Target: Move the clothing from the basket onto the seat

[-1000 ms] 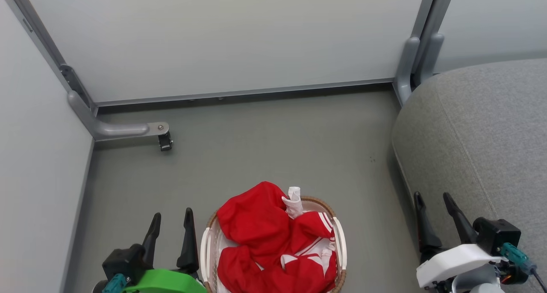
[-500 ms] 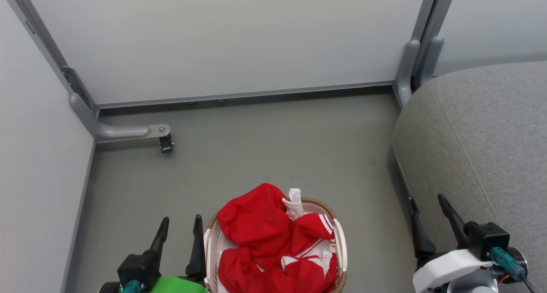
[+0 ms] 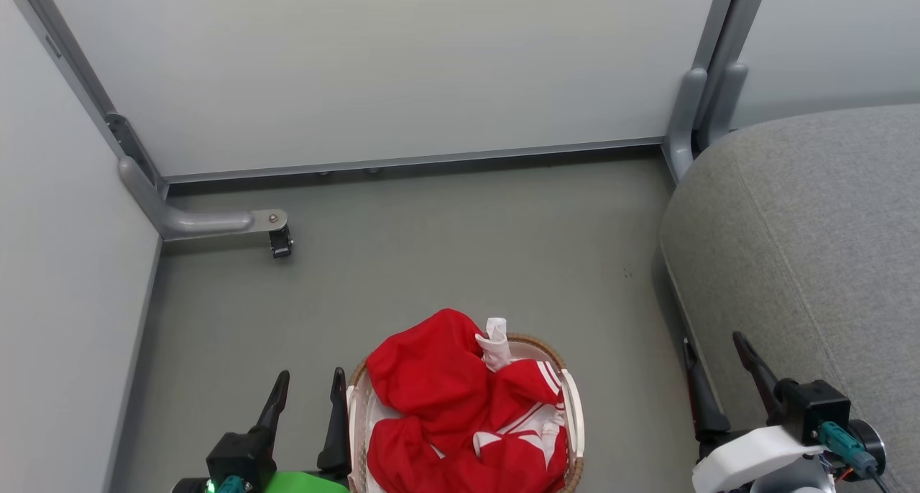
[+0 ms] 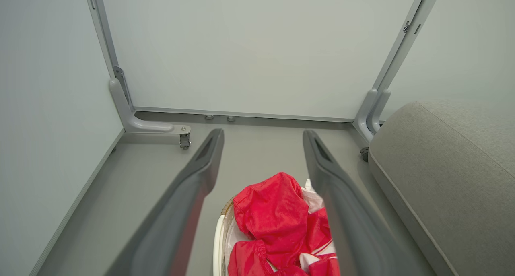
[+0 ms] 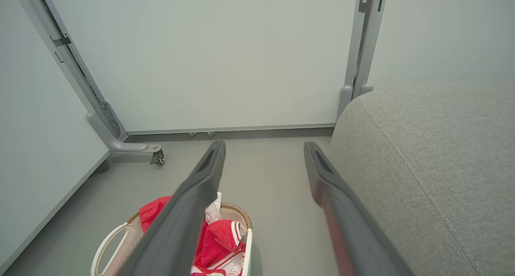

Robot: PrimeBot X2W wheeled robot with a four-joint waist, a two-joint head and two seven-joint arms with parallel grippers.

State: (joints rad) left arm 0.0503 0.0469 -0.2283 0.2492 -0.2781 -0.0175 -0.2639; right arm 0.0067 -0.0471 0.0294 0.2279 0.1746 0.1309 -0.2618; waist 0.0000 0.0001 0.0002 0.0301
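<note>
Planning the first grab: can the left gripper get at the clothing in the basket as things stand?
Probably yes: the left gripper is open right beside the basket, and the clothing lies heaped on top with nothing over it.

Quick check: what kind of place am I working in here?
Probably a staged living-room corner in a lab or office: pale partition panels on a wheeled metal foot, a grey sofa, and a basket of red clothes on the floor.

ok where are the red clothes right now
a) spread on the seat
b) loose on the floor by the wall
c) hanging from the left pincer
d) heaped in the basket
d: the clothes lie heaped in the basket on the floor, apart from the seat.
</note>
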